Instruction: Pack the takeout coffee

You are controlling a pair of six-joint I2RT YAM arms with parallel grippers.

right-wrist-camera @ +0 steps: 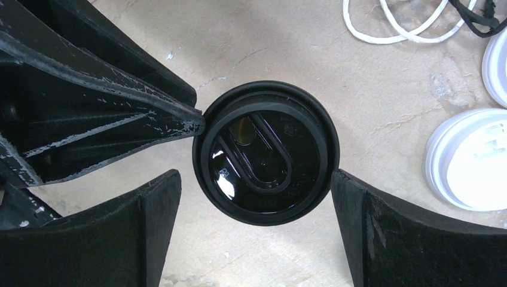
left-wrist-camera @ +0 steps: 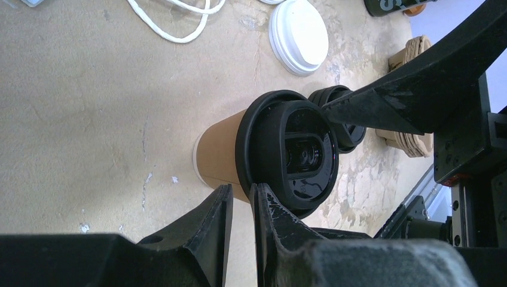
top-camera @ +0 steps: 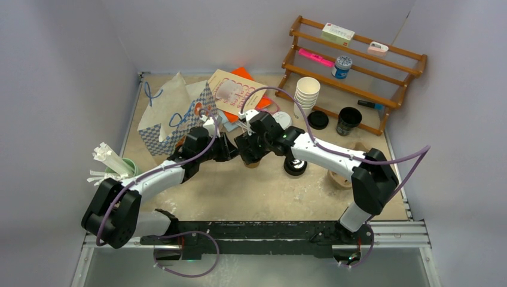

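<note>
A brown paper coffee cup (left-wrist-camera: 218,152) with a black lid (left-wrist-camera: 293,152) stands mid-table, also in the top view (top-camera: 252,159). My left gripper (left-wrist-camera: 242,192) is at the lid's near edge with its fingers almost together, and the lid's rim sits in the narrow gap. My right gripper (right-wrist-camera: 254,179) is open directly above the same lid (right-wrist-camera: 266,152), one finger on each side; the right finger is at the rim. A loose black lid (top-camera: 295,166) lies just to the right, also in the left wrist view (left-wrist-camera: 341,119).
A loose white lid (top-camera: 281,119) and white cord (right-wrist-camera: 394,27) lie behind the cup. A patterned gift bag (top-camera: 173,119) stands at left. The stack of lidless white cups (top-camera: 307,92), a black lid (top-camera: 318,119), an open black cup (top-camera: 348,119) and a wooden rack (top-camera: 359,66) are at back right. The cardboard carrier (top-camera: 341,177) lies at right.
</note>
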